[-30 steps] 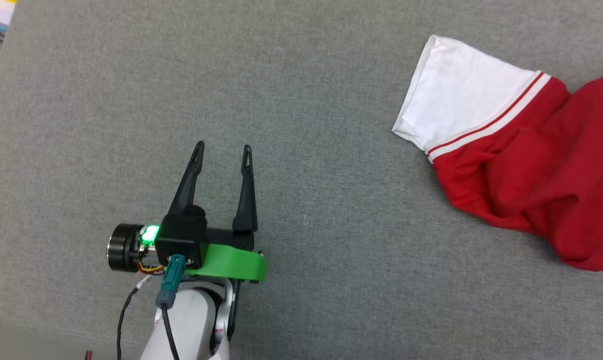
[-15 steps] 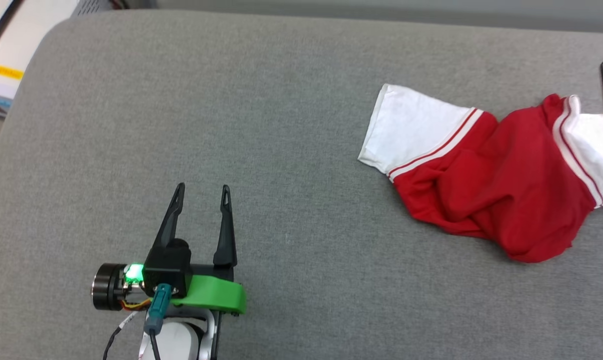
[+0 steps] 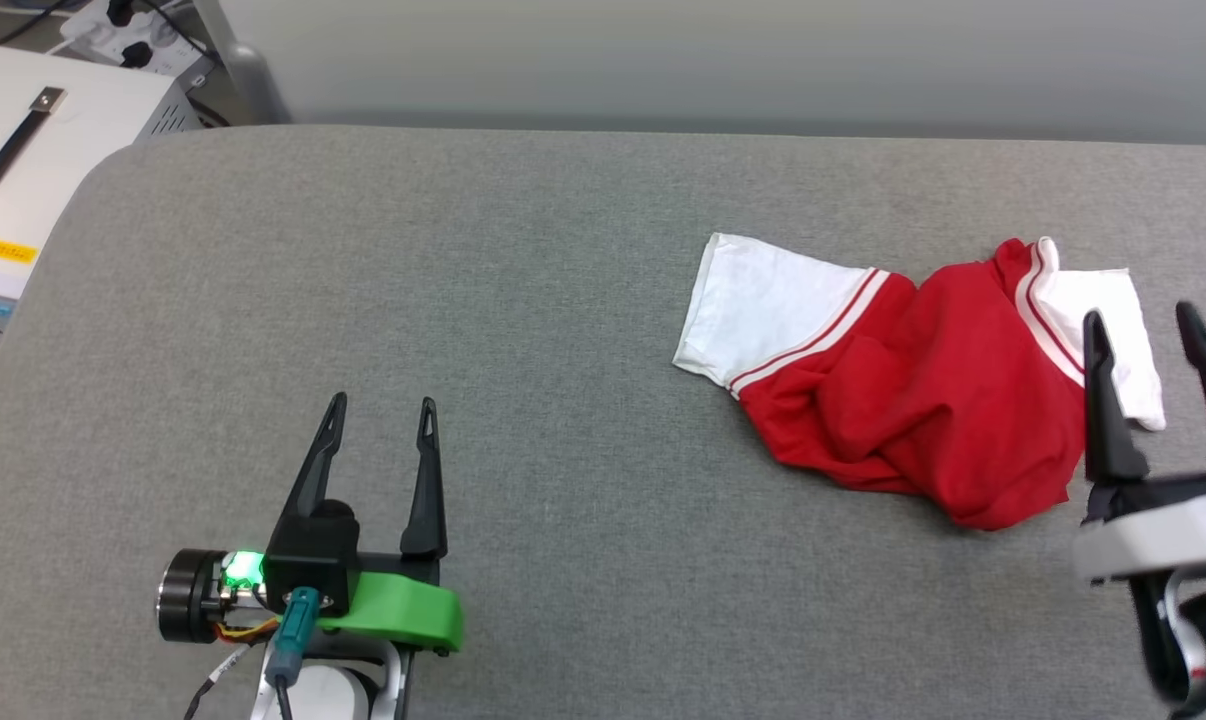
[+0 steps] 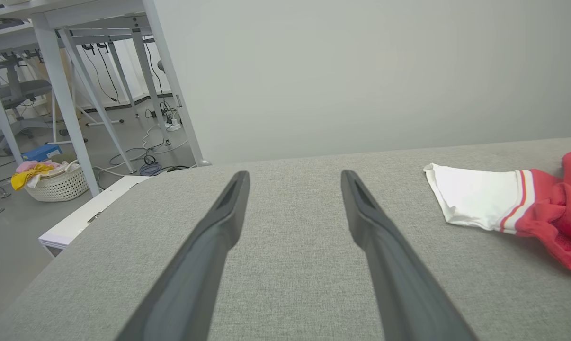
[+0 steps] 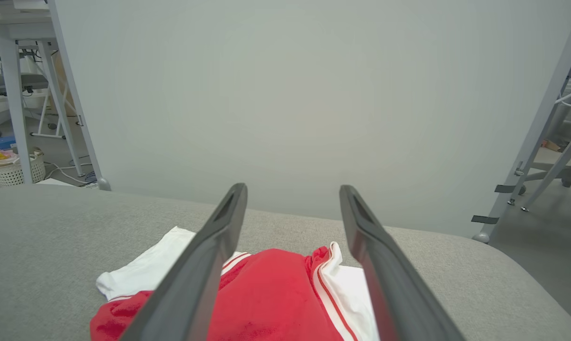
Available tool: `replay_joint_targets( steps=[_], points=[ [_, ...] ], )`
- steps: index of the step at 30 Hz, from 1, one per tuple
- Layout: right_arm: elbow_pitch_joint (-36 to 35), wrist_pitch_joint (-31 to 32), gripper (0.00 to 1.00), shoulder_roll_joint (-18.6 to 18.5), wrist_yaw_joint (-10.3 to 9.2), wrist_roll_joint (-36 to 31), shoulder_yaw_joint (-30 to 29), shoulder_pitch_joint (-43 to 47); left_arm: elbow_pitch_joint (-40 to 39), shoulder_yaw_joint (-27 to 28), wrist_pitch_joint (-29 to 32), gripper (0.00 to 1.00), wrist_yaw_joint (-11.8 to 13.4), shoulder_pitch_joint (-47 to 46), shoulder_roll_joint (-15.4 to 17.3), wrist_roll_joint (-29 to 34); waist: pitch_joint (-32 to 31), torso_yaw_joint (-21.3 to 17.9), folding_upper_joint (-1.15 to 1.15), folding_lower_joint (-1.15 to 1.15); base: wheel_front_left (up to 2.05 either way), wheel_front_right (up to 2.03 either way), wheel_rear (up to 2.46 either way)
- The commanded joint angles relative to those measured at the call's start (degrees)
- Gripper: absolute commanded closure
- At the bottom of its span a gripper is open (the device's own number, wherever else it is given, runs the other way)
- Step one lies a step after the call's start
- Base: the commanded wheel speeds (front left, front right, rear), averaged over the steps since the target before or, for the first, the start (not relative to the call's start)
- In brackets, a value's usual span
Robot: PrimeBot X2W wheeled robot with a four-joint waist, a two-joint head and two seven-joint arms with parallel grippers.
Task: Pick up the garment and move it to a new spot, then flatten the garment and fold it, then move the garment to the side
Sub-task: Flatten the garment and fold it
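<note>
The garment (image 3: 923, 390) lies crumpled on the grey table (image 3: 563, 300), right of centre: a red body with two white sleeves edged in red-and-white stripes. Its print is hidden. My right gripper (image 3: 1143, 322) hovers open at the garment's right end, its fingers over the right white sleeve, nothing between them. In the right wrist view the garment (image 5: 276, 293) lies just below and ahead of the spread fingers. My left gripper (image 3: 381, 404) stands open at the lower left, well apart from the garment. The left wrist view has the garment (image 4: 517, 208) at its right edge.
A white box with a dark handle (image 3: 33, 170) stands off the table's far-left corner. A pale wall runs behind the table. White desk legs and a laundry basket (image 4: 53, 182) stand on the floor beyond the left side.
The head camera has tilted up and turned right, so the whole picture shifted down and left. My right gripper, let go of the garment's right sleeve, now shows open at the lower right.
</note>
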Motion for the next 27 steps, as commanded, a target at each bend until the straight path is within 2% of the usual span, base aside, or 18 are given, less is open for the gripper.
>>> replay_joint_targets(
  steps=[1, 5, 8, 13, 18, 20, 23, 27],
  points=[
    [-1.41, -0.03, 0.0, 1.1, 0.0, -0.71, -0.23, 1.98, 0.18, 0.36, -0.34, 0.0, -0.44, 0.47, 0.69, 0.29, -0.69, -0.86, 0.0, 0.0, 0.0, 0.0, 0.0],
    [-3.52, 0.34, 0.0, 3.92, 0.0, -0.9, -1.26, 6.53, 0.93, 1.03, -0.34, 0.0, -2.73, -1.07, 1.73, -1.06, -0.94, -1.5, 0.0, 0.0, 0.0, 0.0, 0.0],
    [-4.28, 0.24, 0.0, 5.1, 0.0, -0.94, -1.24, 8.67, 2.87, 1.3, -0.34, 0.0, -5.68, -3.68, 3.21, -2.11, -0.93, -2.22, 0.0, 0.0, 0.0, 0.0, 0.0],
    [-5.42, -0.03, 0.0, 5.87, 0.0, -1.58, 0.43, 9.84, 7.6, 0.19, -0.2, 0.0, -10.16, -11.7, 6.35, -2.8, -0.04, -3.61, 0.0, 0.0, 0.0, 0.0, 0.0],
    [-6.07, -0.15, 0.0, 6.28, 0.0, -1.57, 2.21, 9.42, 11.74, -3.01, 3.57, 0.0, -12.43, -21.86, 8.74, -6.46, 1.98, -5.45, 0.0, 0.0, 0.0, 0.0, 0.0],
    [-6.03, -0.24, 0.0, 6.18, 0.0, -1.86, 2.72, 8.84, 13.02, -5.88, 6.77, 0.0, -12.71, -26.43, 10.56, -7.93, 3.16, -6.21, 0.0, 0.0, 0.0, 0.0, 0.0],
    [-6.17, -0.44, 0.0, 5.86, 0.0, -2.18, 3.65, 7.64, 14.1, -13.89, 13.67, 0.0, -12.79, -34.32, 13.32, -15.39, 5.29, -7.53, 0.0, 0.0, 0.0, 0.0, 0.0],
    [-6.58, -0.6, 0.0, 5.54, 0.0, -2.6, 4.33, 6.18, 15.32, -21.83, 23.43, 0.0, -12.8, -43.52, 16.82, -25.35, 8.01, -9.09, 0.0, 0.0, 0.0, 0.0, 0.0]
  ],
)
